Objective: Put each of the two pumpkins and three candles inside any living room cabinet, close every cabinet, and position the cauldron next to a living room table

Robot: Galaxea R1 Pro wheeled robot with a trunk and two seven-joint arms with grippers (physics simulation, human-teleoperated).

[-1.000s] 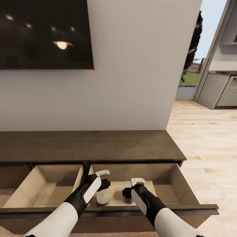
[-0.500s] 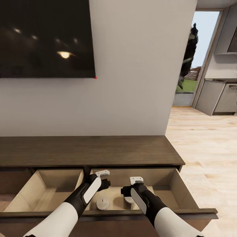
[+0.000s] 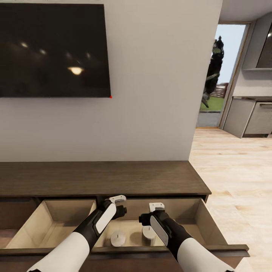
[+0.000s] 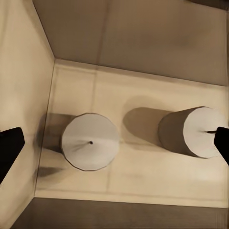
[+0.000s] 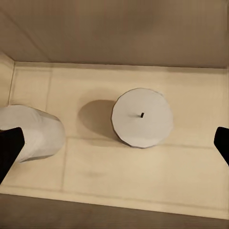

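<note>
Two candles, one (image 3: 118, 238) beside the other (image 3: 148, 235), stand upright in the cabinet's (image 3: 102, 177) open drawer (image 3: 196, 221). Left gripper (image 4: 114, 148) and right gripper (image 5: 114, 143) hover above, both spread wide and holding nothing.

I count two candles, one (image 3: 118, 238) on the left and one (image 3: 148, 234) on the right, standing in one of the two open drawers, the right (image 3: 196, 215) and the left (image 3: 56, 223), of one cabinet (image 3: 102, 177), below one television (image 3: 53, 49), with two robot arms.
</note>
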